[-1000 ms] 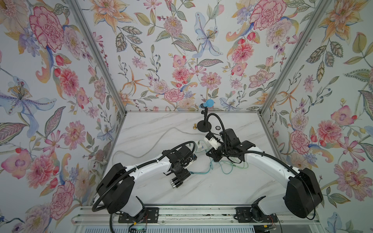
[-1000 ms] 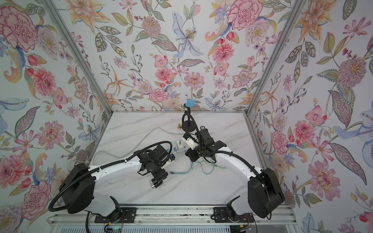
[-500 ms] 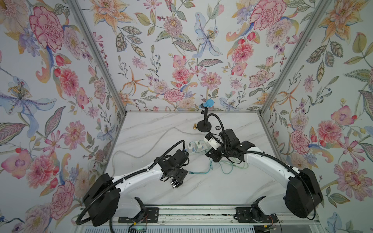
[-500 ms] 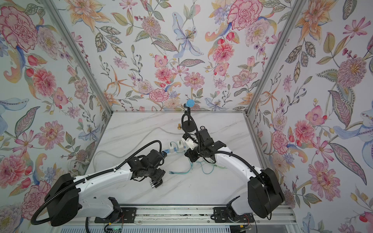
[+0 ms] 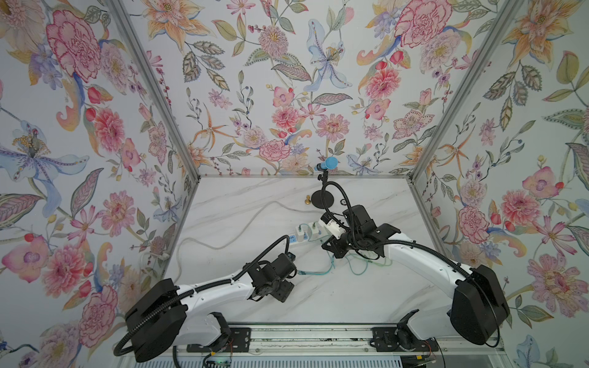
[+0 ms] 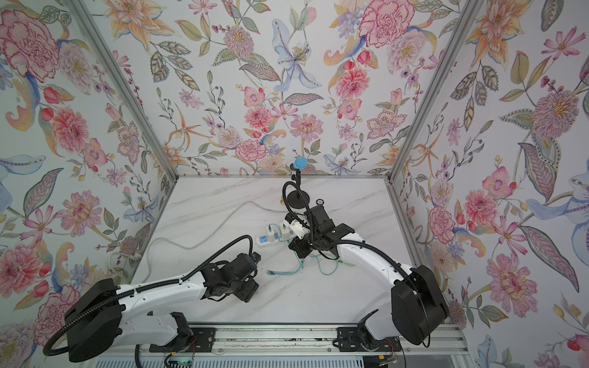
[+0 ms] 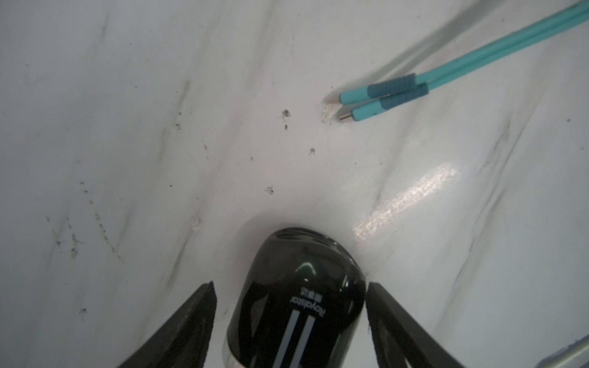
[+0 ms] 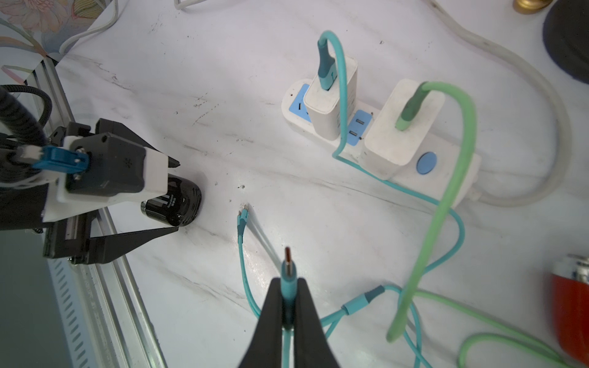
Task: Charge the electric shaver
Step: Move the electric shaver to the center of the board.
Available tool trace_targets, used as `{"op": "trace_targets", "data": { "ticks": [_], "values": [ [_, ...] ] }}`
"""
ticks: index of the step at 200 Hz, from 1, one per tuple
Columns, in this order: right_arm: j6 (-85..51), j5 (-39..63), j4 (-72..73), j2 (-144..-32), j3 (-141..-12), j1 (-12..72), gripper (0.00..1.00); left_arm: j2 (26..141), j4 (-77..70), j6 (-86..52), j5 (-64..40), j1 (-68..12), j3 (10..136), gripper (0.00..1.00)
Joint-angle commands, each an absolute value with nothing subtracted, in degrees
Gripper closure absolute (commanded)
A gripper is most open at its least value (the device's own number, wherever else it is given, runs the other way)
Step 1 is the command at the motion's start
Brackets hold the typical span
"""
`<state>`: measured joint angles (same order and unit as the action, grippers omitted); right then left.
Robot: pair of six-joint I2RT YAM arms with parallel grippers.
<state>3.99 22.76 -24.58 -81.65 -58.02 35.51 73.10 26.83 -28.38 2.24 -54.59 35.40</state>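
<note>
The electric shaver (image 7: pixel 296 299) is a glossy black cylinder with two white stripes, lying on the marble table (image 5: pixel 318 296). My left gripper (image 7: pixel 290 285) is open with one finger on each side of the shaver (image 8: pixel 178 204), and a gap shows beside one finger. In the top views the left gripper (image 5: pixel 282 291) hides the shaver. My right gripper (image 8: pixel 288 282) is shut on a teal cable plug (image 8: pixel 287 270), whose metal tip pokes out. Two more teal plugs (image 7: pixel 350 105) of the same cable lie on the table just beyond the shaver.
A white power strip (image 8: pixel 446 172) with two white chargers stands behind my right gripper (image 5: pixel 331 248); a teal and a green cable (image 8: pixel 439 216) loop from them. A black stand (image 5: pixel 322 199) stands at the back. A red object (image 8: pixel 570 302) lies nearby.
My left arm has drawn back toward the table's front and sunk lower, carrying its gripper with it. The right arm has moved slightly to the left.
</note>
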Motion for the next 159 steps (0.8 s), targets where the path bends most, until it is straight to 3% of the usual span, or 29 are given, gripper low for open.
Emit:
{"op": "trace_targets", "data": {
  "ticks": [1,41,82,104,141,149,159],
  "values": [
    [3.45,21.80,-24.43,-81.60,-57.48,36.19,1.00,71.61,24.31,-30.54,3.97,-55.02,33.80,0.22],
    [3.08,21.19,-24.33,-81.20,-57.13,36.47,1.00,74.02,21.42,-31.44,2.92,-55.59,31.37,0.23],
    [2.49,20.01,-24.30,-80.18,-56.29,36.49,1.00,75.65,19.30,-30.26,1.10,-55.55,30.69,0.53],
    [2.29,19.05,-24.34,-80.05,-56.06,36.47,1.00,75.41,18.62,-29.01,0.60,-55.55,32.44,0.60],
    [2.07,17.95,-24.20,-80.60,-56.07,36.32,1.00,80.23,16.75,-22.90,0.00,-55.29,36.71,0.56],
    [1.94,17.50,-24.35,-80.59,-56.00,36.30,1.00,81.85,16.87,-21.68,0.34,-55.20,37.68,0.50],
    [1.94,17.47,-24.34,-80.42,-55.91,36.20,1.00,83.07,16.46,-20.51,0.29,-54.96,38.26,0.37]
  ]
}}
